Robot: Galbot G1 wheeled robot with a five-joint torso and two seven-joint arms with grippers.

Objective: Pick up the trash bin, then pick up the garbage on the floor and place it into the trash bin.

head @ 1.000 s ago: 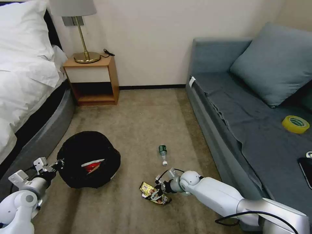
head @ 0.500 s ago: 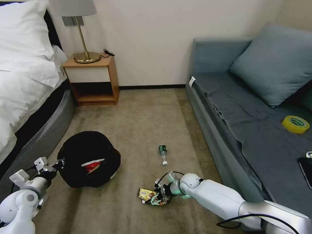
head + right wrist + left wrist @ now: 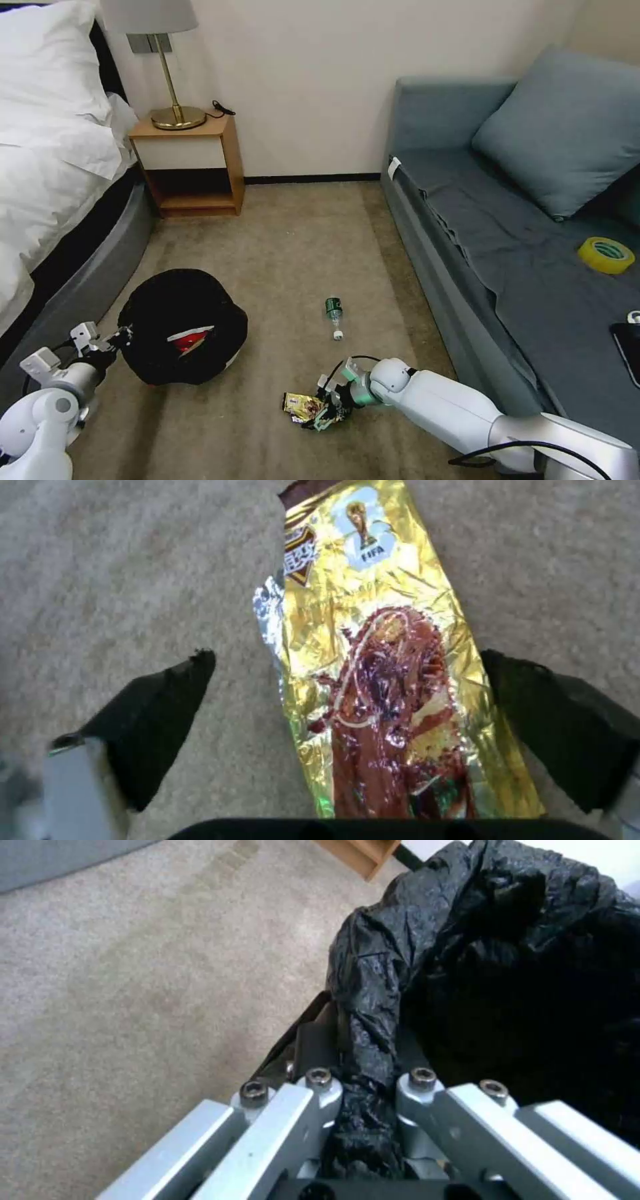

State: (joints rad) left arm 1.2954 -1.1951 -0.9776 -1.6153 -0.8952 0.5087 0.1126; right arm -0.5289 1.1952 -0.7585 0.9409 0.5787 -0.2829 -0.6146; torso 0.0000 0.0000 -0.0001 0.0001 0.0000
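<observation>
The right claw (image 3: 322, 415) is low over the carpet with its fingers (image 3: 153, 715) spread wide on either side of the gold-brown foil wrapper (image 3: 380, 680), which lies flat on the floor between them and is not yet gripped. The left claw (image 3: 363, 1100) is closed on a fold of the black bag lining the trash bin (image 3: 181, 327), which sits on the carpet near the bed (image 3: 53, 173) with a red-and-white packet (image 3: 190, 340) visible inside it. Main risk: the wrapper is thin and lies flat, so fingers closing above it could slide over the foil or push it across the carpet rather than pinch it; a descent that is too deep could drag the fingertips in the pile. Second risk: the left hold is on loose bag plastic, which could slip or tear under load, tipping the bin. The small bottle (image 3: 334, 313) lies on the floor further out, well apart from the wrapper.
</observation>
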